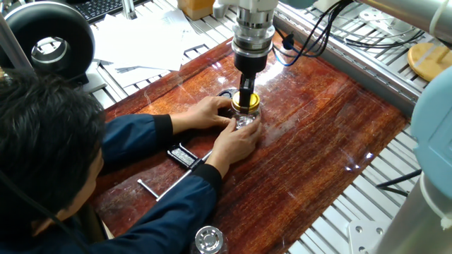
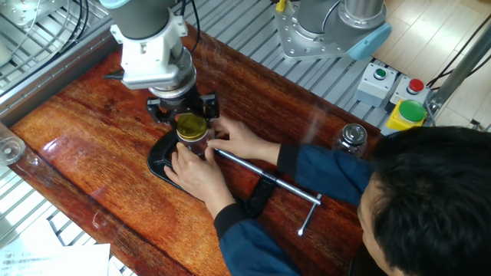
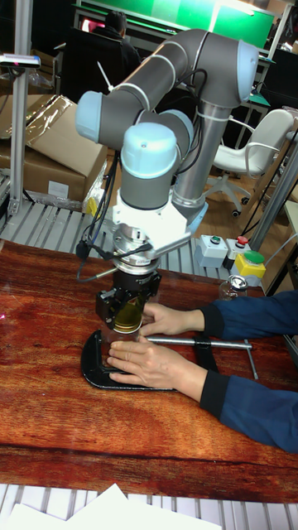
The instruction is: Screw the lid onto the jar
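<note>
The yellow-gold lid [image 1: 246, 109] [image 2: 192, 124] [image 3: 127, 313] sits on the mouth of the small clear jar [image 1: 247, 123] [image 2: 195, 143]. The jar stands within the frame of a black clamp [image 2: 157, 162] on the red-brown wooden table. My gripper [image 1: 246, 101] [image 2: 184, 115] [image 3: 128, 308] comes straight down from above, and its black fingers [image 2: 209, 105] sit on either side of the lid, shut on it. A person's two hands [image 1: 229, 134] [image 2: 196, 170] [image 3: 153, 363] wrap the jar and hide most of its glass.
A second clear jar with a silvery top [image 1: 209, 240] [image 2: 353, 138] [image 3: 233, 286] stands near the person. A long metal clamp bar [image 2: 268, 180] [image 3: 190, 340] lies by the forearm. A tan wooden disc [image 1: 429, 60] and a button box [image 2: 377, 80] sit off the board.
</note>
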Controlling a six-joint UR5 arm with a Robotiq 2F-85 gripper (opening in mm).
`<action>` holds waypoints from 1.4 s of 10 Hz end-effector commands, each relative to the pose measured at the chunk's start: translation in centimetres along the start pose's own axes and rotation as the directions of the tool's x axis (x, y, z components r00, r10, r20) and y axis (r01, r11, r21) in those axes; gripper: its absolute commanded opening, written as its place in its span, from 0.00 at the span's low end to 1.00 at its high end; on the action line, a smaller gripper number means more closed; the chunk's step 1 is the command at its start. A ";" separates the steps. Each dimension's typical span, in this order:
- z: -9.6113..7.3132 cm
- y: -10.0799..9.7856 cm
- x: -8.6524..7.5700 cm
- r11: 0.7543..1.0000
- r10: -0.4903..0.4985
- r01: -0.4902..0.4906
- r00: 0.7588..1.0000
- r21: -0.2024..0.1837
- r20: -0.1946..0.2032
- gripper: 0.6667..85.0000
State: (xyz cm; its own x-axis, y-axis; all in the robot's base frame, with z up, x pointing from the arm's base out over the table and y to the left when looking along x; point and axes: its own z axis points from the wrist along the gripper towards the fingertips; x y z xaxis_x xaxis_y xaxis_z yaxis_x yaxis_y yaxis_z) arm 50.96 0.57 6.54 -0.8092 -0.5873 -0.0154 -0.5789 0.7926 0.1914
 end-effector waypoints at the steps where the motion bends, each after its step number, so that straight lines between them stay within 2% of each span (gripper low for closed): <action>1: 0.1 -1.2 -0.5 0.999 0.040 -0.040 0.999 -0.009 0.036 0.68; 2: -1.2 -1.6 0.1 0.999 0.047 -0.047 0.999 -0.006 0.001 0.68; 3: -2.2 -1.6 0.0 0.996 0.091 -0.091 0.996 -0.016 -0.013 0.68; 5: -2.4 -1.3 -0.5 0.980 0.197 -0.197 0.980 -0.010 -0.007 0.69; 6: -1.4 -1.7 -1.0 0.984 0.178 -0.178 0.983 -0.003 0.033 0.77; 7: -0.4 -1.7 -1.6 0.990 0.138 -0.136 0.987 -0.021 0.088 0.97; 8: 0.0 -2.1 -1.3 0.993 0.116 -0.115 0.989 -0.017 0.096 1.00; 10: -0.1 -2.6 -1.3 0.993 0.113 -0.115 0.991 0.018 0.077 1.00; 12: -0.3 -2.2 -1.7 0.992 0.119 -0.122 0.991 0.040 0.060 1.00; 14: -1.3 -0.5 -2.3 0.987 0.156 -0.157 0.987 0.025 0.047 1.00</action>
State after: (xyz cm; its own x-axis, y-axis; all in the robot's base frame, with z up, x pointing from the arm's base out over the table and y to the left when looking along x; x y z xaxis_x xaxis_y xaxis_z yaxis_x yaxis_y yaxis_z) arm 53.26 -0.03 6.68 -0.8800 -0.4733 -0.0397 -0.4731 0.8659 0.1622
